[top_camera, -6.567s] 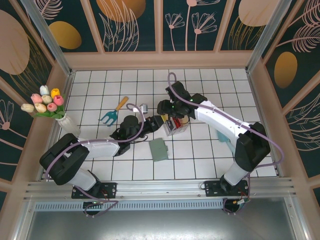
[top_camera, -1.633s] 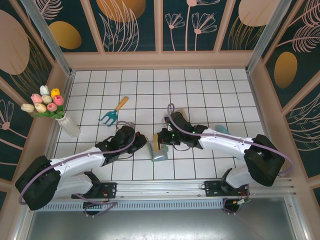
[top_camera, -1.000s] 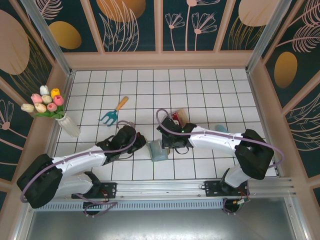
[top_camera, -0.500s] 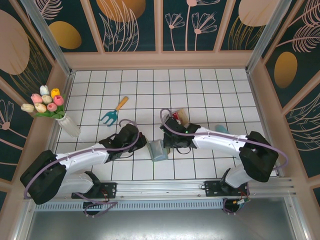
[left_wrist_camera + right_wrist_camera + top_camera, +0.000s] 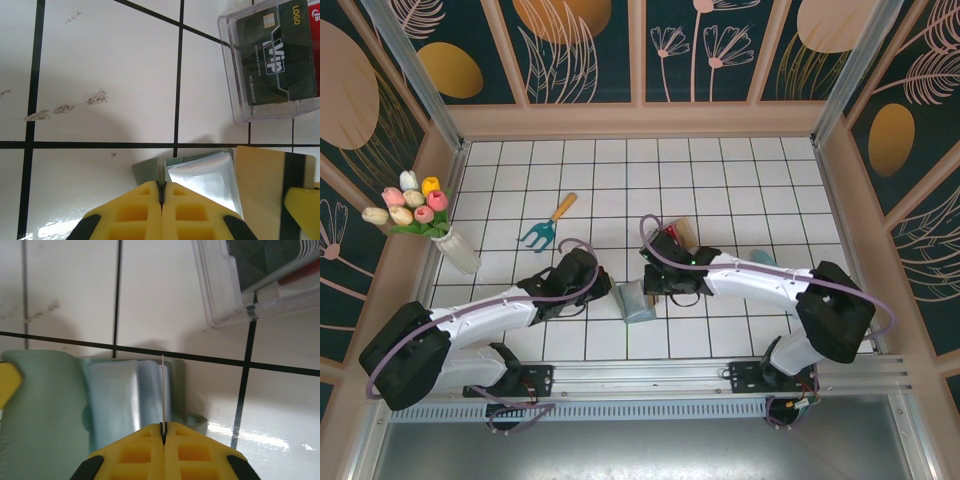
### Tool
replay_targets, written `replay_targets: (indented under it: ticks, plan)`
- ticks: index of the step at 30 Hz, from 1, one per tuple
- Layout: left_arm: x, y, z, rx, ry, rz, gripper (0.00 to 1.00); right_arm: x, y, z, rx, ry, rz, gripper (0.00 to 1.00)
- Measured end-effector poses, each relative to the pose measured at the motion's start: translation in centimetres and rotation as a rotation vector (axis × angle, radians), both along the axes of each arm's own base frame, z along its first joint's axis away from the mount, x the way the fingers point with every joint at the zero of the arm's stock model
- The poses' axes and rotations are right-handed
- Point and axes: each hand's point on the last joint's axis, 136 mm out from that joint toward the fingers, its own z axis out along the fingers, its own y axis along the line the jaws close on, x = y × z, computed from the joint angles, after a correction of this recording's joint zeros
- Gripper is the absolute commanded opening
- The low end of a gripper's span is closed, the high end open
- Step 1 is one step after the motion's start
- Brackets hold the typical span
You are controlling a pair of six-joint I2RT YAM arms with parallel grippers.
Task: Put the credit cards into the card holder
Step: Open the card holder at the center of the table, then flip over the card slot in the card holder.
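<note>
White tiled table (image 5: 740,170): the work surface; everything listed below sits in its near middle, between the two arms.
Right gripper (image 5: 163,426): meets the card holder (image 5: 638,302) from that holder's right side. Its yellow fingers are clamped on the tan card (image 5: 260,175), which projects beyond the tips. This arm carries the coming move.
Left gripper (image 5: 161,185): at the holder's left edge, fingers pinched on its left cover flap, seen edge-on between the tips.
Card holder: sage green, lying open, its left cover held up off the table by the left gripper. In the top view its long axis runs near-to-far with a slight tilt. Its grey pockets face up, directly ahead of and beneath the right fingertips.
Clear plastic tray (image 5: 231,70): just beyond the holder and apart from it. It holds the dark card (image 5: 275,55) and the edge of a red card (image 5: 316,60).
Tan card: carries a dark stripe. From the left wrist it is seen flat, overlapping the holder's right part beside the silvery pocket. From the right wrist it is edge-on, a thin upright line over the pocket's border.
Judgement: the card's plane appears lined up with the pocket mouth, so the coming move is a short push along the card's length, away from the fingers. Whether its leading edge has entered cannot be told.
</note>
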Motion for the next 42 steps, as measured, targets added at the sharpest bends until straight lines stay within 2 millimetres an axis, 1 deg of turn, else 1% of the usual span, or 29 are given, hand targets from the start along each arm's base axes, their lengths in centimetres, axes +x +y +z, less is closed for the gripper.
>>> replay_targets:
  ticks: [2,6,11,14,19,24,28,33,38,40,42]
  plan:
    - [0.0,0.1,-0.1,0.011,0.000,-0.003,0.00,0.0,-0.3,-0.5,-0.021,0.007,-0.003,0.01]
    - [-0.1,0.5,-0.2,0.040,-0.001,-0.009,0.00,0.0,-0.2,-0.5,-0.020,0.005,0.000,0.02]
    - [-0.3,1.1,-0.8,0.092,0.000,-0.024,0.00,-0.5,1.1,-0.3,0.039,0.033,0.039,0.02]
    - [-0.5,1.6,-1.4,0.133,0.011,-0.031,0.00,-0.5,1.3,-0.8,0.034,0.043,0.042,0.02]
    - [-1.2,2.4,-2.2,0.181,0.041,-0.042,0.00,0.0,1.3,-0.2,0.027,0.019,0.037,0.02]
    - [-1.5,2.7,-2.7,0.199,0.051,-0.050,0.00,-0.2,1.6,0.1,0.048,0.030,0.046,0.02]
    - [-1.7,2.9,-3.6,0.211,0.065,-0.052,0.00,-0.5,2.2,0.1,0.080,0.043,0.062,0.02]
    - [-1.5,2.5,-4.1,0.191,0.059,-0.048,0.00,-0.9,3.7,0.4,0.165,0.062,0.089,0.02]
    - [-1.1,1.8,-4.1,0.146,0.050,-0.034,0.00,-1.0,5.2,1.4,0.247,0.065,0.109,0.02]
    - [-1.0,1.6,-4.1,0.126,0.048,-0.028,0.00,-1.0,5.4,1.2,0.256,0.069,0.111,0.02]
    - [-0.9,1.4,-4.1,0.108,0.046,-0.014,0.00,-1.1,5.4,0.5,0.259,0.078,0.108,0.02]
